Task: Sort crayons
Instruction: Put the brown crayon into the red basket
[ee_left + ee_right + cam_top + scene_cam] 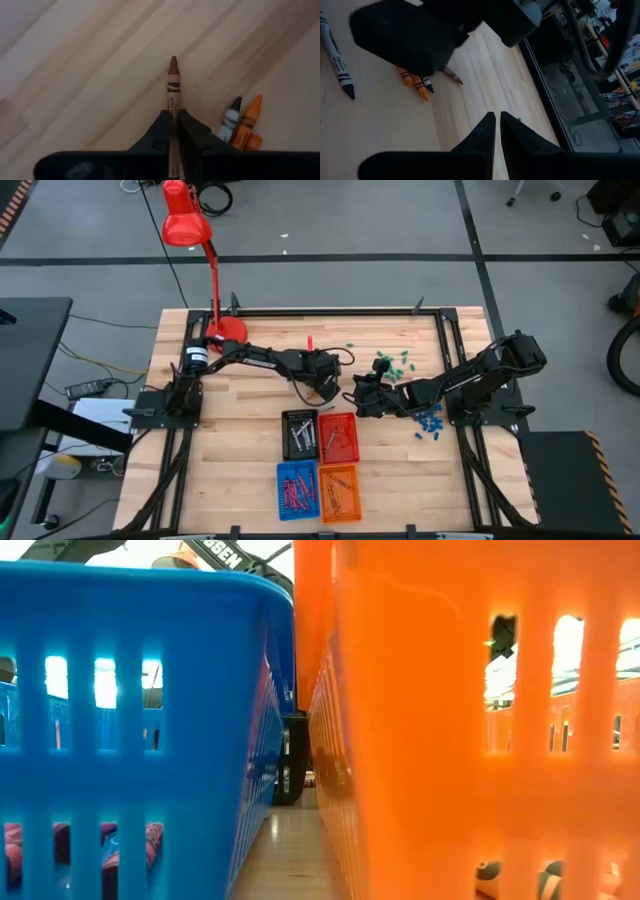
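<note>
Left gripper [173, 122] — fingers clenched on a brown crayon [173, 82], whose tip projects forward over the bare wooden table [240, 470]. Just beside it on the wood lie a grey crayon [230, 117] and an orange crayon [247, 122], touching each other. In the overhead view the left gripper sits mid-table, just beyond the black basket [299, 434] and red basket [339, 437]; nearer still stand the blue basket [296, 489] and orange basket [339, 492], all four holding crayons. Right gripper [497, 125] — fingers nearly together, grasping nothing, close to the right of the left arm, which blocks much of its view. Green pieces [398, 362] lie beyond it, blue pieces [431, 421] nearer. A red lamp [190, 230] stands at the far left edge. The low view is blocked by the blue and orange basket walls.
</note>
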Available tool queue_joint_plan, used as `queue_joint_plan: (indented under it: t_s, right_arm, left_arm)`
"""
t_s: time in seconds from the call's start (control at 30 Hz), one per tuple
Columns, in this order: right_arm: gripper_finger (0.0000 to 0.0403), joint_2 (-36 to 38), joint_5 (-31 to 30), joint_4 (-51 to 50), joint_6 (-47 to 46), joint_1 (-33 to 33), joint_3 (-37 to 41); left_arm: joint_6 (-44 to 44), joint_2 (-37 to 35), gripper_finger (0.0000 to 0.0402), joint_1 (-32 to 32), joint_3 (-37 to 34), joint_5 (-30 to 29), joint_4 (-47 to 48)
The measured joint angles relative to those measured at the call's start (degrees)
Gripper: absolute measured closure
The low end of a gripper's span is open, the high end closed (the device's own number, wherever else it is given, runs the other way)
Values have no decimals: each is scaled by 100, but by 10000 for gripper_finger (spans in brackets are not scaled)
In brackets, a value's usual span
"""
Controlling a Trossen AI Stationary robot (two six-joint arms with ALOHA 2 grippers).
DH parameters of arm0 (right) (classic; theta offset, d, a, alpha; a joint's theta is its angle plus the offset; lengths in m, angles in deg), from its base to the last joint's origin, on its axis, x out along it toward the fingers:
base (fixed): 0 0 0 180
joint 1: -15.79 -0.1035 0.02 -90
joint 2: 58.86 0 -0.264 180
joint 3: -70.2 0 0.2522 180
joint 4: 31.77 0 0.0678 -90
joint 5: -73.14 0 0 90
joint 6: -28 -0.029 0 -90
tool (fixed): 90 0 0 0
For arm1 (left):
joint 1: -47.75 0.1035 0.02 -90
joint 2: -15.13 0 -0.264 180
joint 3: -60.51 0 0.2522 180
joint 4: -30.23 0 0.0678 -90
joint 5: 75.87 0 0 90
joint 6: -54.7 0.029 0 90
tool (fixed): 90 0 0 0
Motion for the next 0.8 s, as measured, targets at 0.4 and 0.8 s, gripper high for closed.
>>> queue_joint_plan:
  t_s: [0.4,0.8]
  right_arm:
    - [369,0,-4,-95,0,-11,2]
    - [369,0,-98,131,173,-288,4]
  left_arm:
    - [-644,-665,375,-541,-39,-959,1460]
    - [-1811,-1337,374,-1271,-17,-1429,2703]
